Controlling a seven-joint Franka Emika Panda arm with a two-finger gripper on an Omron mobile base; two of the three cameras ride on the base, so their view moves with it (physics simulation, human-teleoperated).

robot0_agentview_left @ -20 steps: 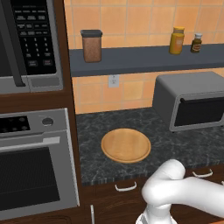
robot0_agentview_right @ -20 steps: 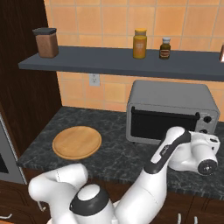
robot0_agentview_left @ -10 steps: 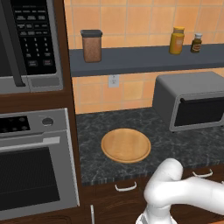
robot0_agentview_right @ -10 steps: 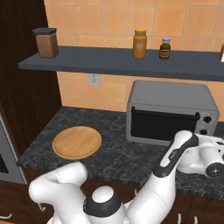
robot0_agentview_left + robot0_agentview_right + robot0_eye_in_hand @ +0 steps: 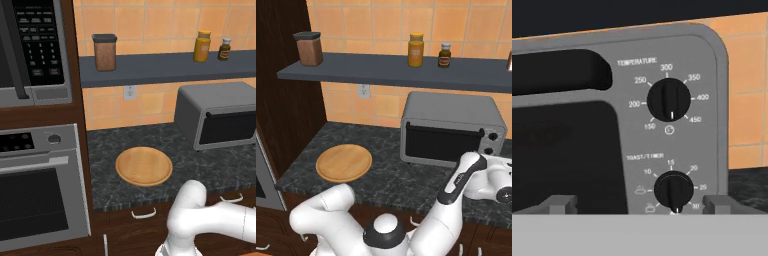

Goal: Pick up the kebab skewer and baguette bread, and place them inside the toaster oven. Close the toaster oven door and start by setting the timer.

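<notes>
The toaster oven [image 5: 662, 125] stands right before the gripper [image 5: 632, 202], whose fingers sit wide apart with nothing between them. Nearest, just above the fingertips, is the toast/timer knob [image 5: 673, 190]; above it is the temperature knob [image 5: 669, 100]. The toaster oven door [image 5: 443, 142] is shut, and its dark glass probably hides whatever lies inside. Farther left, the round wooden board [image 5: 344, 163] lies bare. Since a second ago the hand has swung further right along the oven's front.
</notes>
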